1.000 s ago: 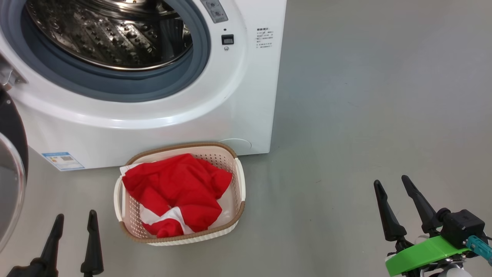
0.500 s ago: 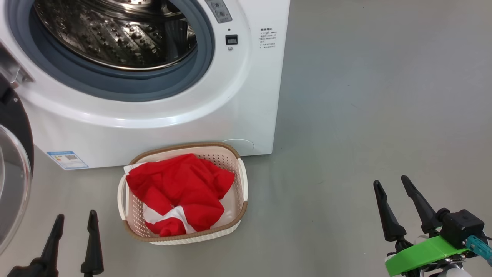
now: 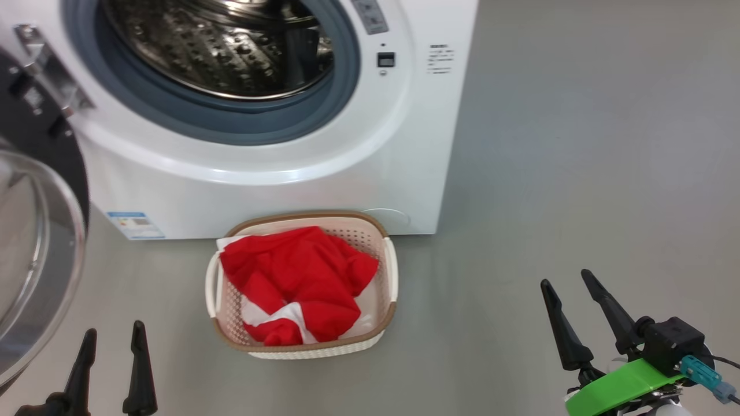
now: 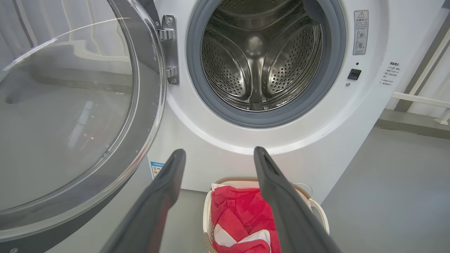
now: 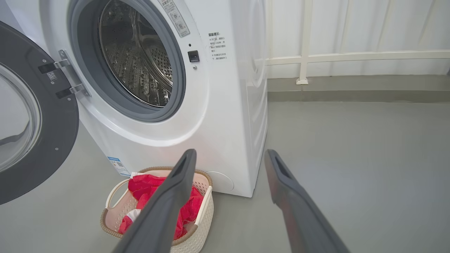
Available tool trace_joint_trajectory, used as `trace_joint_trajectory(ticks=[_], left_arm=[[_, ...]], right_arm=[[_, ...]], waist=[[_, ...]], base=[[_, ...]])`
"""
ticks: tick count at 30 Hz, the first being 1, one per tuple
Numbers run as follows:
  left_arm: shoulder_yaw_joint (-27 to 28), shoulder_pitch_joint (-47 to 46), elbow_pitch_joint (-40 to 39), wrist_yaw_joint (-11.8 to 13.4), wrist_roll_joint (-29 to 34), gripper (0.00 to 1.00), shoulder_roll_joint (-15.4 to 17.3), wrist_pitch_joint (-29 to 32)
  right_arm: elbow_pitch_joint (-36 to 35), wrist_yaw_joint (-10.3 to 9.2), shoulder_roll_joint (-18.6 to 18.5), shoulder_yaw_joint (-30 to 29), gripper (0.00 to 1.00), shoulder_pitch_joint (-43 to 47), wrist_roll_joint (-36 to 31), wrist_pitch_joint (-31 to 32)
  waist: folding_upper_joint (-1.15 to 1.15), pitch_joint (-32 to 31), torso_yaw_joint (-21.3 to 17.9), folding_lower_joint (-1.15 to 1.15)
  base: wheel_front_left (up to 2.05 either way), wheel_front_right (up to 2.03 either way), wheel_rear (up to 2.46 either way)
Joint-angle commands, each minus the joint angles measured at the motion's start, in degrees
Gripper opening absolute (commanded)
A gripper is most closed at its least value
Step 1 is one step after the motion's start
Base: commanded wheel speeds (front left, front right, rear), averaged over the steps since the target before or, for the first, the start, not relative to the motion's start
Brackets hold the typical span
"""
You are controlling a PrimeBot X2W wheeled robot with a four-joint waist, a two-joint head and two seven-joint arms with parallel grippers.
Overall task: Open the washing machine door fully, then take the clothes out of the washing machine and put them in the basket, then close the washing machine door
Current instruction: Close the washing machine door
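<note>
Left end effector [image 3: 114, 328] and right end effector [image 3: 565, 277] low, both splayed wide, empty.

One washer [image 3: 277, 190], with one door [image 4: 70, 116] and one drum [image 4: 256, 59]. One basket [image 3: 309, 215], with one red heap of clothes [image 3: 295, 277] (how many garments cannot be told). Two hands, a left hand [image 3: 114, 327] and a right hand [image 3: 565, 277], each with two fingers [image 3: 565, 335]. One blue label [image 3: 136, 224].
</note>
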Motion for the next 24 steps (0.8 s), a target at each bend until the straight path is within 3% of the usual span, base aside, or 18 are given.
trace_joint_trajectory(ticks=[1,16,24], left_arm=[[2.2,-1.0,-1.1,-0.2,-0.6,1.00,0.5,-0.5],[1.3,0.1,0.2,0.0,-3.1,1.00,-0.2,-0.5],[-1.2,1.1,0.1,1.9,-6.2,1.00,-0.2,-0.5]], right_arm=[[-1.1,0.09,-0.8,1.6,1.00,-1.8,-0.2,-0.3],[1.2,0.09,-2.8,7.1,1.00,-4.5,0.7,-0.3],[2.1,0.09,-3.4,8.5,1.00,-4.2,1.4,-0.3]], waist=[[0.00,0.0,1.9,0.00],[0.00,-0.9,15.0,0.00],[0.00,-2.2,22.1,0.00]], base=[[0.00,0.00,0.00],[0.00,0.00,0.00],[0.00,0.00,0.00]])
